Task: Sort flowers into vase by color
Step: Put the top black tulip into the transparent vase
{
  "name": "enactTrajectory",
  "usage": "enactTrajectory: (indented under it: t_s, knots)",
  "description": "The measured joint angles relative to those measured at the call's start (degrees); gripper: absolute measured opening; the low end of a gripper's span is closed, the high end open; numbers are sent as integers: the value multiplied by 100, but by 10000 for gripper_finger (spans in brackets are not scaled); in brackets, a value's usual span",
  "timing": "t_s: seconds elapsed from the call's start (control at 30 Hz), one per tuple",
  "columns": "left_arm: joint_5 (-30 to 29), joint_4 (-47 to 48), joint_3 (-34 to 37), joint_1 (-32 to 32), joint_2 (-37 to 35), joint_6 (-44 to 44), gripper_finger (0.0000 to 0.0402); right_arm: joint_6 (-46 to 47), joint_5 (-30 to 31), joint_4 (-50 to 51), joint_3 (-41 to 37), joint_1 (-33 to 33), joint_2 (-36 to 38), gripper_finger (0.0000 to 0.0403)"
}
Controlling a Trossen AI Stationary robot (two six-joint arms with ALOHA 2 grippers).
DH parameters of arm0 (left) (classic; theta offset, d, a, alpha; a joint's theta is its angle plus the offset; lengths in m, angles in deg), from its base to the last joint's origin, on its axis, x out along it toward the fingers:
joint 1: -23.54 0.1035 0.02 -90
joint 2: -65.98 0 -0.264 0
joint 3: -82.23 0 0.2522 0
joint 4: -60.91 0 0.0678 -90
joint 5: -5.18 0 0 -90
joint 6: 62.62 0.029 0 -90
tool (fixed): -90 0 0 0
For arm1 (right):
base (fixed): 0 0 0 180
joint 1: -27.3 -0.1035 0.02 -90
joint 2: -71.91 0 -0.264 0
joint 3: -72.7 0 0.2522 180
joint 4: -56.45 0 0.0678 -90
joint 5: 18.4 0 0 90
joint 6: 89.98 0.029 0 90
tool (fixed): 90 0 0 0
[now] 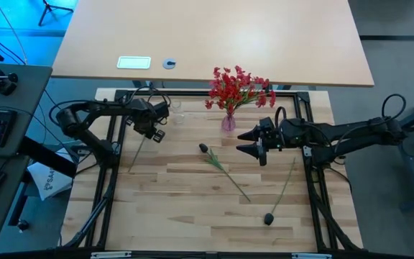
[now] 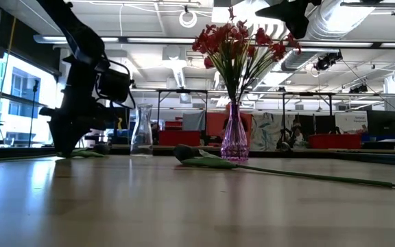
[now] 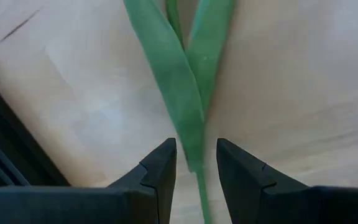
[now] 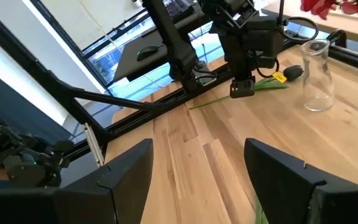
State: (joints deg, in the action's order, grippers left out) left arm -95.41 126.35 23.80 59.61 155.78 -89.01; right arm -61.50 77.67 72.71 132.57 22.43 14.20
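From above I see the left gripper point(image 1: 154, 129) low at the far left of the table point(image 1: 192, 216), over a green stem point(image 1: 136, 152) that slants toward the near left, close to the black frame rail point(image 1: 111, 173). The right gripper point(image 1: 250, 142) hangs right of centre, just beside the pink vase point(image 1: 228, 122) holding the red flowers point(image 1: 237, 88). 2 dark buds lie loose: one point(image 1: 204, 148) mid-table with its stem running near-right, another point(image 1: 269, 218) toward the near right. The near left of the table is open wood.

At table height, the left gripper point(image 2: 66, 140) reaches down to the surface at the left, and a clear glass bottle point(image 2: 141, 129) stands between it and the pink vase point(image 2: 235, 140). The right arm is cut off at the top edge.

From the left wrist, my fingers point(image 3: 161, 171) are apart, straddling the stem point(image 3: 197, 177) and its leaves; I cannot tell if they touch it.

From the right wrist, the fingers point(image 4: 129, 171) are spread wide on nothing, with the left gripper point(image 4: 242, 87) and bottle point(image 4: 317, 78) beyond.
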Motion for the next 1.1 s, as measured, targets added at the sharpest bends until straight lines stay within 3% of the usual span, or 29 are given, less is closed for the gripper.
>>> enactTrajectory:
  t_s: [0.77, 0.93, 1.1]
  knots:
    - [203, 8, -9, 175, 131, 358, 100, 152, 90, 37, 0, 0, 0, 247]
    - [421, 11, -7, 177, 133, 456, 71, 154, 89, 81, 0, 0, 0, 247]
    - [511, 20, -3, 168, 106, 610, 15, 235, 85, 79, 0, -4, 0, 247]
